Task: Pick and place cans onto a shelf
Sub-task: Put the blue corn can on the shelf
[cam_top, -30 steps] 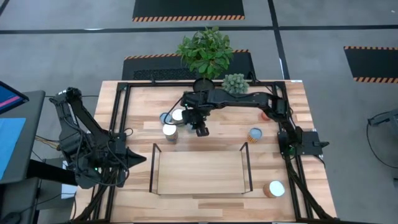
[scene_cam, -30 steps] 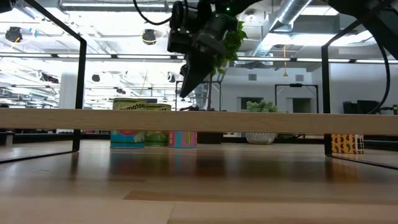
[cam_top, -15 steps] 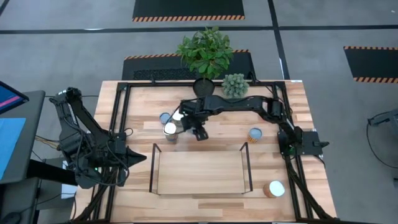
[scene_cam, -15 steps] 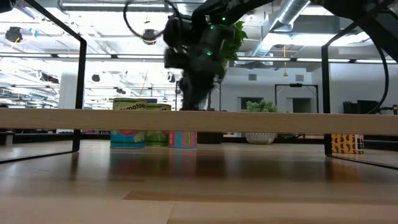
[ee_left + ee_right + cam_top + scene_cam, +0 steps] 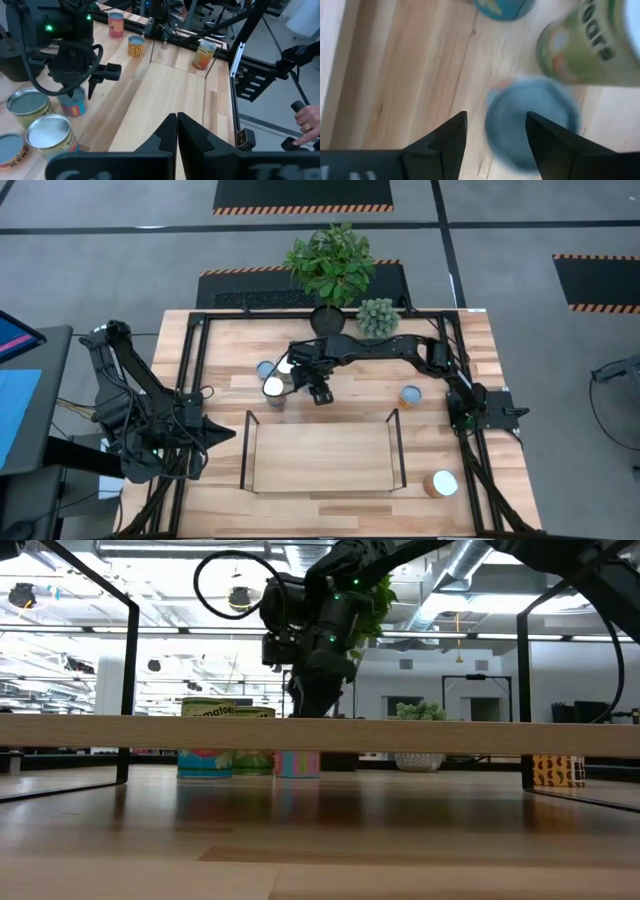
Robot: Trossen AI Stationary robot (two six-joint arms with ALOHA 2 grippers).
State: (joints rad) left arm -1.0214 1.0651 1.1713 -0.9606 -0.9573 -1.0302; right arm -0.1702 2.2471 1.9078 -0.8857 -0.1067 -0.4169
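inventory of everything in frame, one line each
clustered cans: four, silver or pale-blue tops, behind the shelf's left end
patterned can: one, orange sides, pale-blue top, behind the shelf's right end
white-topped can: one, orange sides, right of the shelf
reddish can: one, right side of the table, toward the back
shelf: one, light wood, dark wire ends, table centre-front
leafy plant: one, green, dark pot, back edge
round plant: one, grey-green, beside it
table: one, wood, black frame
right gripper: open, over the cluster
left gripper: shut, left of the shelf
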